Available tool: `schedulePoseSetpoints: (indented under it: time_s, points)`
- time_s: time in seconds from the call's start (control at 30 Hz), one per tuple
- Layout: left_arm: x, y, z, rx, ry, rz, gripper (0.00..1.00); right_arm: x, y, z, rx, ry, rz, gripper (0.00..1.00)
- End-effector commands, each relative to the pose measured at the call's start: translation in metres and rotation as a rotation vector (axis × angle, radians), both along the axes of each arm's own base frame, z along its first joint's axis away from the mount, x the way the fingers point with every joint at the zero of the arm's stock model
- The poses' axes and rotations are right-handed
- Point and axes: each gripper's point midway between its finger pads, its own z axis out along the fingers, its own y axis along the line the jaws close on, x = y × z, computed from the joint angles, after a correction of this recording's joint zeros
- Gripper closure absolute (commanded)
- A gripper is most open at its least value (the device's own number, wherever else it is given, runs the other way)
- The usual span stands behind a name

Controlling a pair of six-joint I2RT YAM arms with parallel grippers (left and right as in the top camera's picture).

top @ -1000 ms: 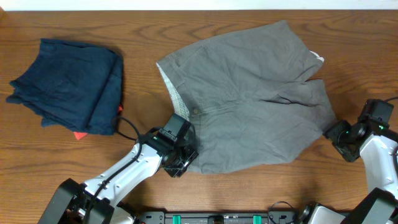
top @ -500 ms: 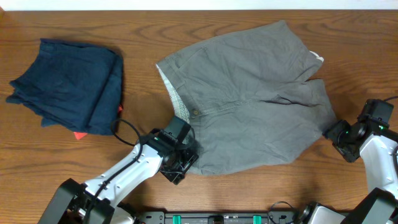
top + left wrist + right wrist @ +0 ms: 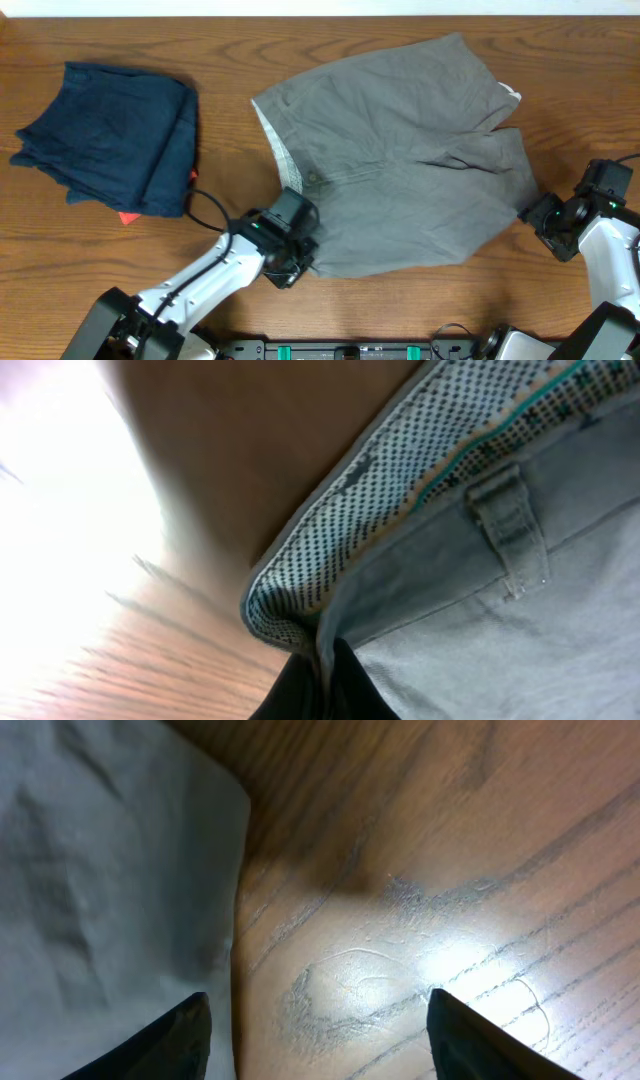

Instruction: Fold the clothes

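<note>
Presently, grey shorts [image 3: 400,150] lie spread flat just right of the navy garment [image 3: 110,135], left gripper [image 3: 315,680] pinching their waistband corner, right gripper [image 3: 320,1030] spread beside the leg hem farthest from that garment: close it on that hem before you lift both corners evenly.

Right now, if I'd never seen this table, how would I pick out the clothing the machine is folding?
On the wooden table, look to the middle for the larger cloth, spread flat: the grey shorts. A pale dotted lining shows along their waistband, whereas the navy garment to the left is dark blue and folded into a small pile.
</note>
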Motion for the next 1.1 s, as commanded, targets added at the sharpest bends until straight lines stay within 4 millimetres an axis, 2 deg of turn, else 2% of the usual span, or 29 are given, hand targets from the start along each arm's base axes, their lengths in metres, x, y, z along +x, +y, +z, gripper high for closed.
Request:
schedulePoseSetpoints:
  time_s: [0.0,0.13,0.27,0.53,0.6,0.77,0.8,0.83,0.87,0.9,0.93,1.07]
  points:
    - [0.007,0.025,0.0,0.047,-0.039,-0.039,0.94,-0.001,0.001,-0.001,0.004,0.004,0.02,0.32]
    - [0.02,0.049,0.012,0.046,-0.095,-0.04,0.94,-0.003,0.014,-0.005,0.071,-0.003,0.034,0.31]
    - [0.029,0.061,0.021,0.04,-0.145,-0.028,0.94,-0.001,0.032,-0.01,0.16,-0.033,0.052,0.31]
    - [0.03,0.064,0.023,0.045,-0.153,-0.022,0.94,0.001,0.051,-0.032,0.209,-0.082,0.014,0.31]
    - [0.03,0.065,0.022,0.051,-0.154,-0.021,0.94,0.008,0.06,-0.036,0.243,-0.131,0.015,0.32]
    - [0.032,0.067,0.022,0.065,-0.162,-0.028,0.94,0.026,0.064,-0.038,0.227,-0.225,0.024,0.38]
    - [0.032,0.067,0.022,0.065,-0.164,-0.033,0.94,0.03,0.066,-0.037,0.221,-0.245,0.037,0.41]
    - [0.032,0.067,0.022,0.067,-0.166,-0.036,0.94,0.034,0.068,-0.036,0.215,-0.262,0.049,0.51]
    - [0.032,0.068,0.022,0.07,-0.167,-0.036,0.94,0.037,0.069,-0.035,0.214,-0.271,0.055,0.66]
    - [0.032,0.069,0.022,0.074,-0.168,-0.035,0.94,0.039,0.071,-0.035,0.215,-0.277,0.06,0.87]
    - [0.033,0.07,0.021,0.08,-0.171,-0.037,0.94,0.039,0.073,-0.035,0.216,-0.277,0.065,0.99]
    - [0.038,0.071,0.026,0.096,-0.214,-0.109,0.94,0.037,0.072,-0.033,0.211,-0.268,0.084,0.99]
